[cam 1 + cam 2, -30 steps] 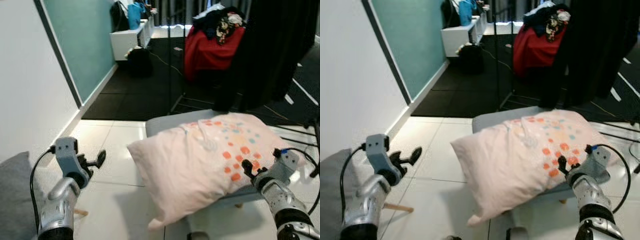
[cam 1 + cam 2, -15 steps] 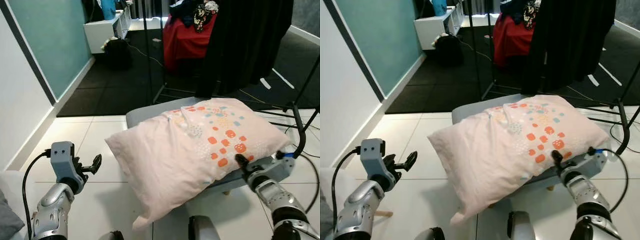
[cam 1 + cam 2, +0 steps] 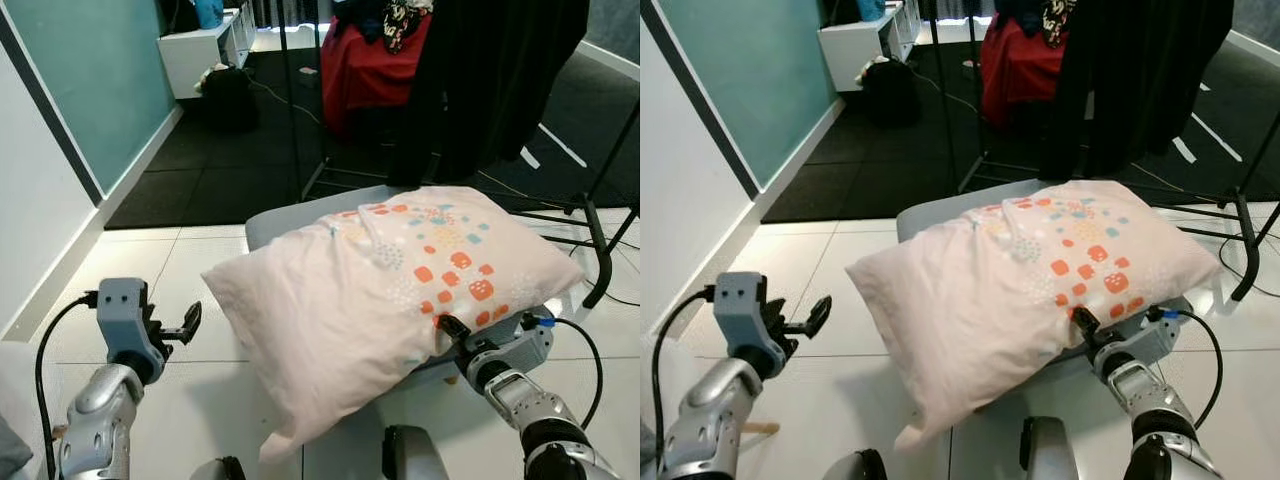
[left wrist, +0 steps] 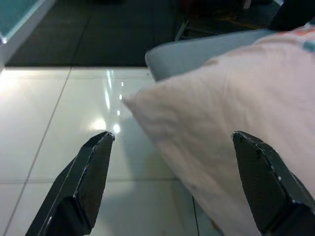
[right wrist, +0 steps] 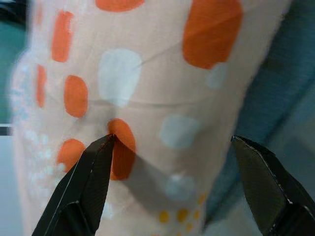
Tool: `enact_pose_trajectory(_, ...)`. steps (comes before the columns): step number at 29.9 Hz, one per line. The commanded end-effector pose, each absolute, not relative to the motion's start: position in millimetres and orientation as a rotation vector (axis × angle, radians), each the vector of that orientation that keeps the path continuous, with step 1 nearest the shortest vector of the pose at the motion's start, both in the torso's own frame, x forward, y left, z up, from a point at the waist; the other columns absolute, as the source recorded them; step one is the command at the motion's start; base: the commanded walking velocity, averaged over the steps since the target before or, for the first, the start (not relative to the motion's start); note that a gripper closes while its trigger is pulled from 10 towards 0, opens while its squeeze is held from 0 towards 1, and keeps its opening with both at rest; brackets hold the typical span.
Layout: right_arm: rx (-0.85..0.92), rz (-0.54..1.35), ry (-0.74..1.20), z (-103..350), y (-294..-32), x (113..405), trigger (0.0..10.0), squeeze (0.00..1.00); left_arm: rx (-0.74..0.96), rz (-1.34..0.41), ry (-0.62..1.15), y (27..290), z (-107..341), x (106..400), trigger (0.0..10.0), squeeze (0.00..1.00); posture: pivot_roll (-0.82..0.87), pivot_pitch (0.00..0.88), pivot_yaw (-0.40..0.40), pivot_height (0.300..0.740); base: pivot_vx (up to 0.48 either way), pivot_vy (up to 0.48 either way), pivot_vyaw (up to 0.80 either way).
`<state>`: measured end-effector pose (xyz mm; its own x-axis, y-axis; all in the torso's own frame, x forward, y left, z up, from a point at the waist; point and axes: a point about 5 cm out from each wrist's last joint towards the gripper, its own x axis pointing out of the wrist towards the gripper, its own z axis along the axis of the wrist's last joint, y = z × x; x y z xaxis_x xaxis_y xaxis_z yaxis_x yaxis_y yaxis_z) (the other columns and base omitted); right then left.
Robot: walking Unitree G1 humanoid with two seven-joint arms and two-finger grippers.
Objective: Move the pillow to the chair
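Observation:
A pale pink pillow (image 3: 370, 285) printed with orange and blue squares lies across the grey chair seat (image 3: 285, 218), and its near corner hangs over the front edge. My right gripper (image 3: 447, 330) is open at the pillow's front right edge. In the right wrist view the patterned cloth (image 5: 147, 73) lies close ahead between the spread fingers. My left gripper (image 3: 190, 322) is held open over the tiles, left of the pillow and apart from it. In the left wrist view the pillow's corner (image 4: 147, 105) and the chair seat (image 4: 197, 49) lie ahead.
A black cloth (image 3: 490, 80) hangs on a stand behind the chair, beside a red-covered heap (image 3: 365, 70). A white low shelf (image 3: 195, 50) and a black bag (image 3: 228, 98) stand by the teal wall. A black stand leg (image 3: 597, 250) is at the right. The white tile floor (image 3: 200, 265) lies left.
The camera has swung and come closer, so the chair and pillow sit more centred. My right gripper has slid left along the pillow's front edge. The left gripper stays open.

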<state>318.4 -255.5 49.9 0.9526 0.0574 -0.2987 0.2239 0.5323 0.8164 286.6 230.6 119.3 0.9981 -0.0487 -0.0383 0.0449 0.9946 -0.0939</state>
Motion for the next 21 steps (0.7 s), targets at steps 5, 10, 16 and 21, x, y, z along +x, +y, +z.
enact_pose_trajectory(5,1.098,-0.002,0.279,47.0,-236.1,320.8,10.0,0.0,-0.061,-0.054,0.041,234.1,123.9,280.6,10.0,0.0,-0.08,0.131,0.074,0.48,0.0,0.0,0.0)
enact_pose_trajectory(10,1.136,0.024,0.271,48.2,-227.6,324.1,10.0,0.0,-0.049,-0.061,0.036,234.7,127.9,278.5,10.0,0.0,-0.06,0.132,0.077,0.48,0.0,0.0,0.0)
enact_pose_trajectory(16,1.038,-0.04,0.368,42.0,-210.9,328.9,10.0,0.0,-0.018,-0.053,0.016,244.4,139.6,280.8,10.0,0.0,-0.03,0.126,0.094,0.48,0.0,0.0,0.0)
enact_pose_trajectory(21,1.052,0.001,0.346,46.9,-204.4,333.4,10.0,0.0,-0.002,-0.058,0.011,245.8,144.2,279.8,10.0,0.0,-0.01,0.133,0.101,0.48,0.0,0.0,0.0)
